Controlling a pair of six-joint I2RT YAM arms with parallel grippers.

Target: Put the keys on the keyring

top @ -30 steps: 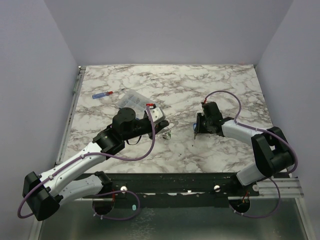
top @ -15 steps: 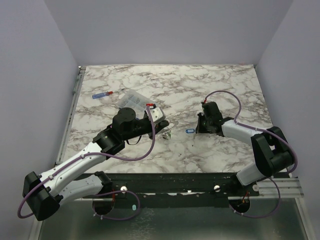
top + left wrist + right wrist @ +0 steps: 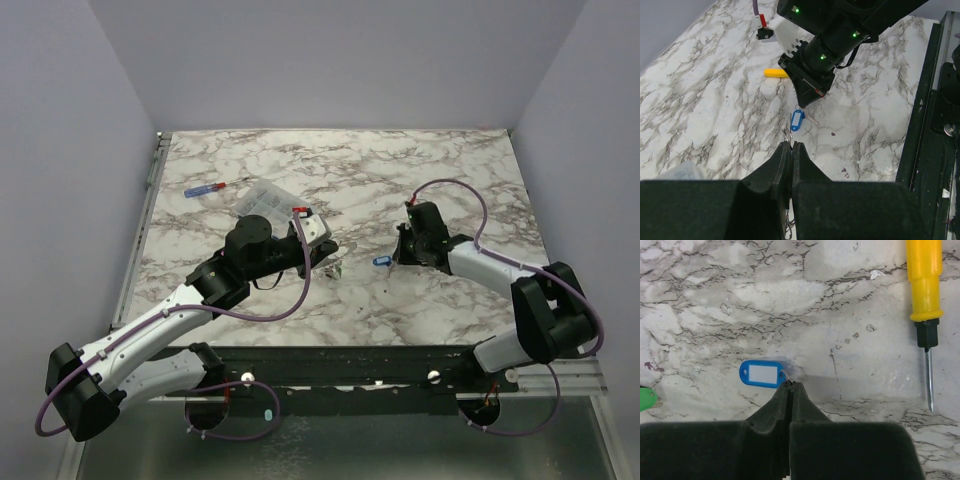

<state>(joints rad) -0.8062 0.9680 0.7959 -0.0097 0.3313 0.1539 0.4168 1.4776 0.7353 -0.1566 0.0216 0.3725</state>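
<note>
Currently your right gripper has its fingers pressed together on the small wire loop of the blue key tag. The tag is an oval blue shell with a white label window, and it sits mid-table between the arms on the marble table. Your left gripper is pinched closed on the keyring, a thin silver wire poking past its tips, just beside that tag. A green tag shows at the right wrist view's left edge.

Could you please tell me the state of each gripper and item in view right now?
Left gripper, shut on the thin keyring wire.
Right gripper, shut on the small loop of the blue key tag.
Green key tag, hanging from the keyring.
Yellow screwdriver, lying flat, untouched.
</note>
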